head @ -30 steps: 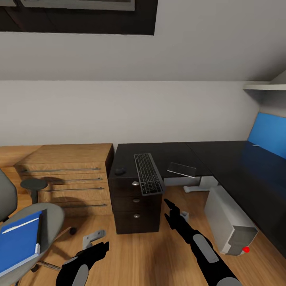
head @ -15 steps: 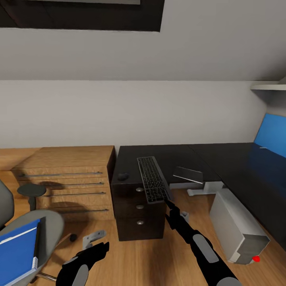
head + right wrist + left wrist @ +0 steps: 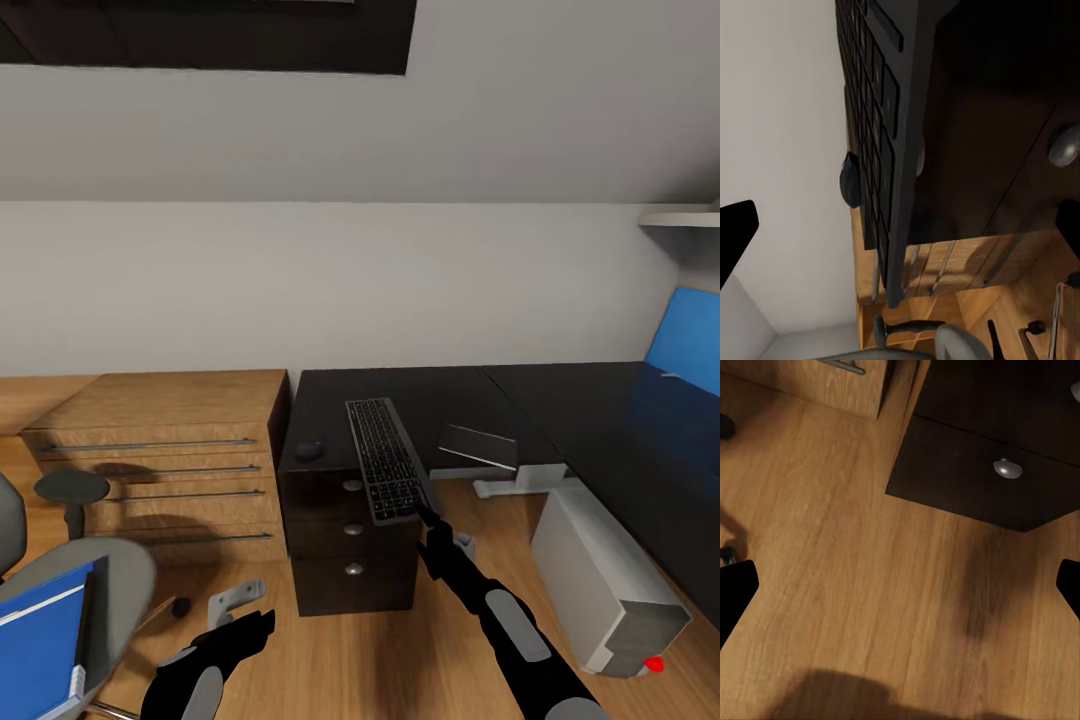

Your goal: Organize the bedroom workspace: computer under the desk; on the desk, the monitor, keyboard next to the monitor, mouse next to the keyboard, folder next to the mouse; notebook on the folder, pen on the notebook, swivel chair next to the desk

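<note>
Just below the middle of the head view the keyboard (image 3: pixel 386 472) lies on the dark desk (image 3: pixel 450 395), its long axis running from the wall toward the robot, and its near end sticks out past the front edge of the drawer unit (image 3: pixel 350 545). The right gripper (image 3: pixel 428 513) sits at the right corner of that overhanging end, touching it or nearly so (which of the two the pictures do not settle). In the right wrist view the keyboard's edge runs lengthwise between the two dark fingertips (image 3: pixel 736 225), which stand wide apart and hold nothing. The left gripper (image 3: pixel 245 630) hangs low in the lower left of the head view over the wooden floor (image 3: pixel 400 650), also wide open and empty, well apart from the keyboard, so the right arm is plainly the nearer one. The mouse (image 3: pixel 310 450) rests on the desk just left of the keyboard; the blue folder (image 3: pixel 40 640) lies on the swivel chair (image 3: pixel 115 580) at the lower left edge. The computer (image 3: pixel 610 580) lies on the floor at the lower right, beside the desk.
</note>
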Tool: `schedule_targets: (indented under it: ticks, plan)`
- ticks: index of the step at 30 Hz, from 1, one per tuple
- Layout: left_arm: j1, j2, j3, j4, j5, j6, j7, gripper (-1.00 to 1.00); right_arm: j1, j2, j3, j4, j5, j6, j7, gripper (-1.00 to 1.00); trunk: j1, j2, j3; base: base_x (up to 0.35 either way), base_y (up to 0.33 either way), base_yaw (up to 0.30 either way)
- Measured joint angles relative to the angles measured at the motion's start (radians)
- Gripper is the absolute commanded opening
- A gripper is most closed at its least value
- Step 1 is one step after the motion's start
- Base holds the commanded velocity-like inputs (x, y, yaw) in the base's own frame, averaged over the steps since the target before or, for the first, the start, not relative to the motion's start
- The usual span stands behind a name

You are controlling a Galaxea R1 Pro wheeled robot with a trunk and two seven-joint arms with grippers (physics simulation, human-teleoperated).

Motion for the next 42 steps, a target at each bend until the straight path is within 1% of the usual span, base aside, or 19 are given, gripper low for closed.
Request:
schedule_targets:
  ticks: [8, 13, 20, 21, 25, 26, 34, 42]
  plan:
    - [0.000, 0.000, 0.000, 0.000, 0.000, 0.001, -0.001, 1.00, 0.000, -0.001, -0.002, 0.000, 0.000, 0.000, -0.001, 1.00, 0.000, 0.000, 0.000, 0.107, 0.000, 0.000]
    - [0.000, 0.000, 0.000, 0.000, -0.001, -0.001, 0.000, 1.00, 0.000, -0.001, -0.002, 0.000, 0.000, 0.000, -0.001, 1.00, 0.000, 0.000, 0.000, 0.219, 0.000, 0.000]
    - [0.000, 0.000, 0.000, 0.000, 0.000, 0.001, 0.000, 1.00, 0.000, -0.002, -0.003, 0.000, 0.000, -0.001, -0.001, 1.00, 0.000, 0.000, 0.000, 0.041, 0.000, 0.000]
    - [0.000, 0.000, 0.000, 0.000, 0.000, 0.001, 0.000, 1.00, 0.000, -0.002, -0.003, 0.000, 0.000, -0.001, -0.001, -1.00, 0.000, 0.000, 0.000, 0.008, 0.000, 0.000]
    - [0.000, 0.000, 0.000, 0.000, 0.000, 0.001, 0.000, 1.00, 0.000, -0.002, -0.004, 0.000, 0.000, 0.000, -0.001, -1.00, 0.000, 0.000, 0.000, 0.003, 0.000, 0.000]
    - [0.000, 0.000, 0.000, 0.000, 0.000, 0.001, 0.000, 1.00, 0.000, -0.001, -0.004, -0.001, -0.006, 0.001, 0.002, -1.00, 0.000, 0.000, 0.000, 0.000, 0.000, 0.000]
    - [0.000, 0.000, 0.000, 0.000, 0.000, 0.001, -0.001, 1.00, 0.000, -0.002, -0.007, 0.000, -0.001, -0.001, 0.000, -1.00, 0.000, 0.000, 0.000, 0.000, 0.000, 0.000]
    - [0.000, 0.000, 0.000, 0.000, -0.001, 0.000, -0.001, 1.00, 0.000, -0.003, -0.007, -0.008, -0.003, -0.002, 0.003, -1.00, -0.031, 0.056, 0.025, 0.000, 0.000, 0.000]
